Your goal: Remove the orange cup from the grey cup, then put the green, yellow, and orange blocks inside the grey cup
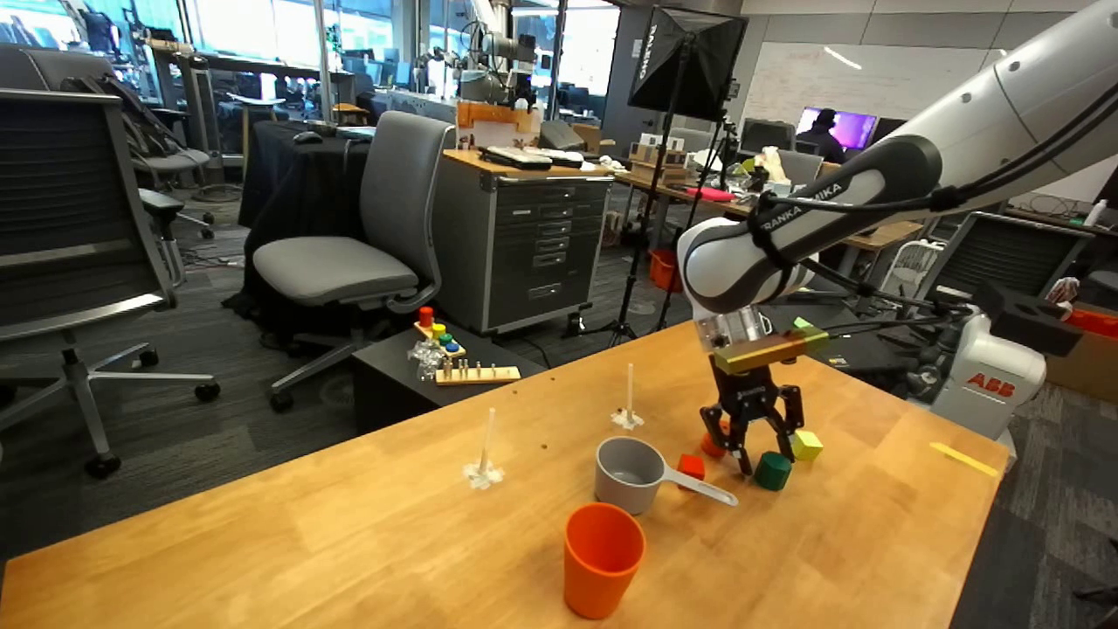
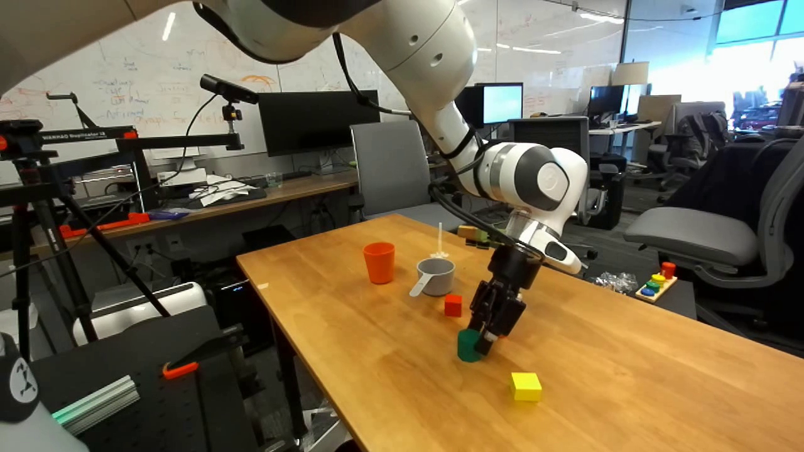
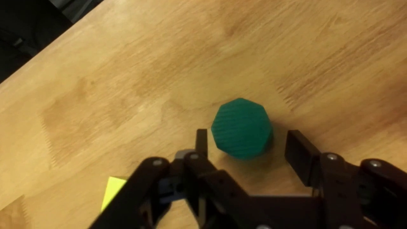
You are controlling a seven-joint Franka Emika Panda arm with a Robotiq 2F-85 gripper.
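The Robotiq gripper (image 1: 767, 459) stands wide and holds nothing; in the wrist view a gap shows between each finger and the green many-sided block (image 3: 242, 128), which sits upright at the fingertips, so picking it up looks like the step in hand; just beside the gripper, and partly hidden by it, is an orange piece (image 1: 711, 447); near one side of it lies the yellow cube (image 2: 526, 386); on the opposite side, between gripper and grey measuring cup (image 2: 435, 276), rests a red-orange cube (image 2: 453, 306), probably the orange block, though the half-hidden piece cannot be ruled out; farthest from the gripper, the orange cup (image 1: 603, 559) stands upright, apart from the grey measuring cup, so the removal seems done; loading all three blocks appears left.
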